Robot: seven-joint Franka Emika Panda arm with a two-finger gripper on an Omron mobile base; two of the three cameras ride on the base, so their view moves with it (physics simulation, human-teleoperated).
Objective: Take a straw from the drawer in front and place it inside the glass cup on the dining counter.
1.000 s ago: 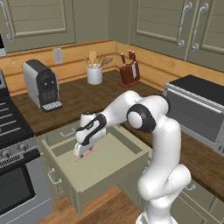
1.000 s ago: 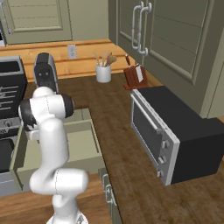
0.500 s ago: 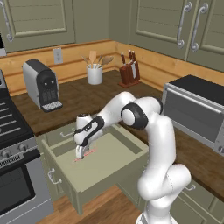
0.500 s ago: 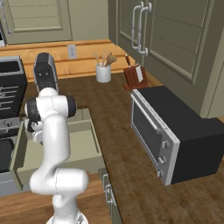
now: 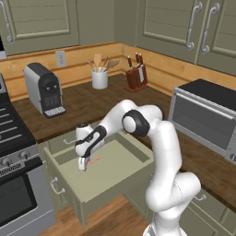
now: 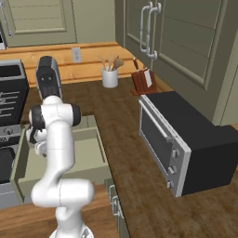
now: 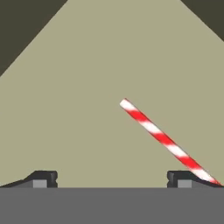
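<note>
Hand view: tool (image 7: 112,178) looks straight down at the pale drawer floor, fingers (image 7: 43,178) set wide apart, nothing between them. The straw (image 7: 164,140), red-and-white striped, lies flat on the floor ahead of the tool and off toward its right finger; one end sits near the middle of the gap ahead, the other runs down past the right fingertip. Whether that finger touches it is hard to tell at this angle.

Left base view: tool (image 5: 83,162) hangs low inside the open drawer (image 5: 120,177), pointed down, close above the floor. The straw (image 5: 94,161) shows as a faint red sliver just beside the fingertips. Drawer is pulled well out from the cabinet under the wooden surface (image 5: 92,108).

Farther out on the surface, beyond the tool: coffee machine (image 5: 44,88), white utensil jar (image 5: 99,78), knife block (image 5: 136,76). Toaster oven (image 5: 207,115) well off to one side; stove (image 5: 14,138) just beside the drawer on the other.

Right base view: arm blocks part of the drawer (image 6: 90,160); tool not clearly made out.
</note>
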